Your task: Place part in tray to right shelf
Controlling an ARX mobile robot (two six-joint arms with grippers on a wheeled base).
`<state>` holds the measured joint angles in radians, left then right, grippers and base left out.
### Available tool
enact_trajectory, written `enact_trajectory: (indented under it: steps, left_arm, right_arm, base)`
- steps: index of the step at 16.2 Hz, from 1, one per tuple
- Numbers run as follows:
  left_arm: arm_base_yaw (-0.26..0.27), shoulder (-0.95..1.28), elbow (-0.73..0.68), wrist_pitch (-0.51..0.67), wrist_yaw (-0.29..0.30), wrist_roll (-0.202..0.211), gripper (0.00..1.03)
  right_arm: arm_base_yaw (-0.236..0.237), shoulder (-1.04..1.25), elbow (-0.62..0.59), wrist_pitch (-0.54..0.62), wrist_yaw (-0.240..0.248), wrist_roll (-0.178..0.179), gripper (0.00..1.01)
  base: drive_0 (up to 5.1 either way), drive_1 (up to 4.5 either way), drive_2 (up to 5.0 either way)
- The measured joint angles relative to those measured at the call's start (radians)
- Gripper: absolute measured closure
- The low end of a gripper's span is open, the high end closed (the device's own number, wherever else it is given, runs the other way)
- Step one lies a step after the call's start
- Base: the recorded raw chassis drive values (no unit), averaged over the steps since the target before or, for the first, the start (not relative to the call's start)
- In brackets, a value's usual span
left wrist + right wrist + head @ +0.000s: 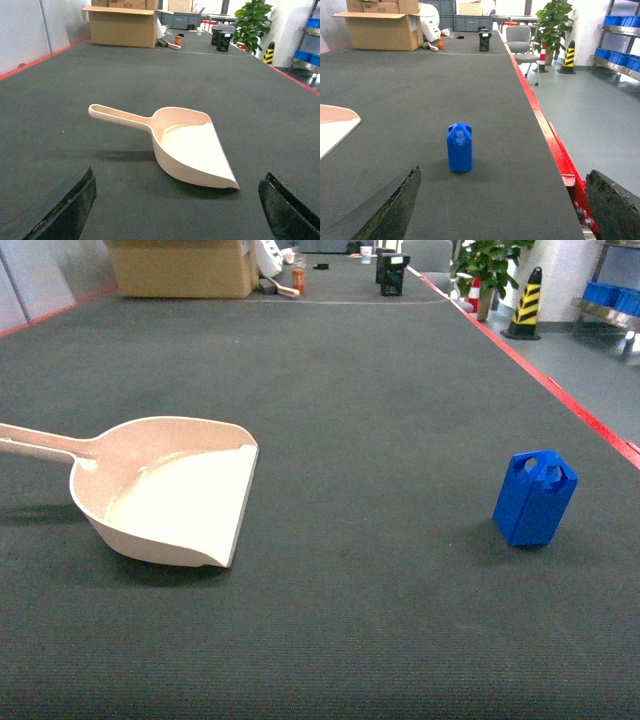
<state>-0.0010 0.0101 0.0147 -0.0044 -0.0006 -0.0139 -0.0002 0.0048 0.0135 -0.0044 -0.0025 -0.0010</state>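
Dark mat (330, 390) w/ red edge, cardboard box (182, 267), plant (492, 265).

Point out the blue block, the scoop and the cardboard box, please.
blue block (533, 502): head view, front face.
scoop (192, 152): left wrist view, inner floor.
cardboard box (384, 31): right wrist view, front wall.

The tray (170, 490) handle runs off the left edge in the head view. Only its corner shows in the right wrist view.
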Motion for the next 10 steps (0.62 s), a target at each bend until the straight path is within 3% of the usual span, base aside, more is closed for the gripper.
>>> enact_trajectory:
  steps: [10]
  left_arm:
    - [0.000,0.000,0.000,0.000,0.000,0.000,0.05]
  right_arm:
    - [0.000,0.000,0.000,0.000,0.000,0.000,0.03]
  base:
    - [0.0,0.00,0.0]
